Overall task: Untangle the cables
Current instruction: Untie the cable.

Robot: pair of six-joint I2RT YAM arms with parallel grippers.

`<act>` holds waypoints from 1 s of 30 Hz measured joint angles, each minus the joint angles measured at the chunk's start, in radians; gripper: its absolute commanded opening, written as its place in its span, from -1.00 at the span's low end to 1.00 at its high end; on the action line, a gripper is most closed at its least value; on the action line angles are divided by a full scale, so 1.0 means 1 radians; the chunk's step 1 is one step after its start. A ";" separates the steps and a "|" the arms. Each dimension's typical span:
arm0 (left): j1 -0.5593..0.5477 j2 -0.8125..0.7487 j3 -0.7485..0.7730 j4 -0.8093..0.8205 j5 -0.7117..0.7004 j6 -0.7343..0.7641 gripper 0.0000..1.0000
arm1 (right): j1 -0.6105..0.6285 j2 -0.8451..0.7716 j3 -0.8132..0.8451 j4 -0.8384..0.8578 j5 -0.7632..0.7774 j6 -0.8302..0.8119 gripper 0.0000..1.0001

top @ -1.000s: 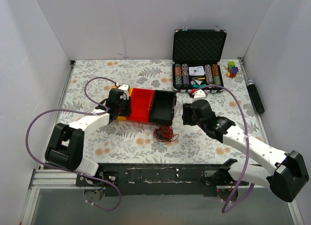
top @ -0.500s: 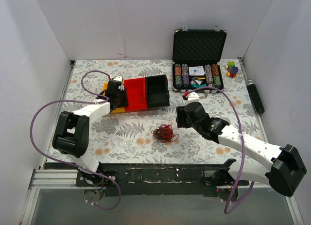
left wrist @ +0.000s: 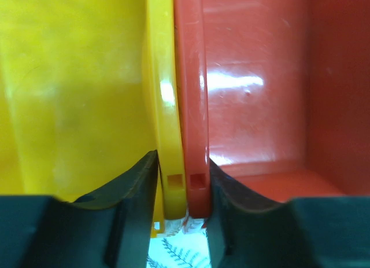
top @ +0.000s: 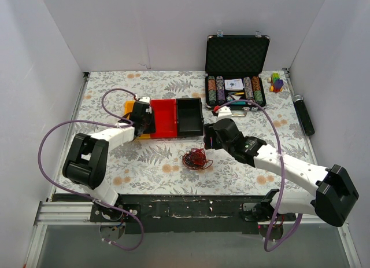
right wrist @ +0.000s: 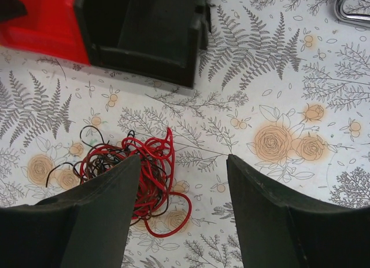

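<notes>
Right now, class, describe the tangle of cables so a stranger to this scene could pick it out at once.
Start at the flower-patterned table and find the row of bins, yellow, red and black. Just nearer the arms than the black bin lie the cables: the only loose nest of thin red and black wire.

The cables point(right wrist: 151, 166) slip partly behind the right jaws; yellow bin point(left wrist: 75, 88) and red bin point(left wrist: 254, 88) are cropped.

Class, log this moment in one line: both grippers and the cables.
left gripper: shut on bin walls | right gripper: open, beside cables | cables: tangled heap on table
</notes>
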 measured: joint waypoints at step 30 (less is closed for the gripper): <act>0.205 -0.129 0.338 -0.481 0.289 0.151 0.96 | -0.111 0.477 0.345 0.047 0.151 -0.105 0.70</act>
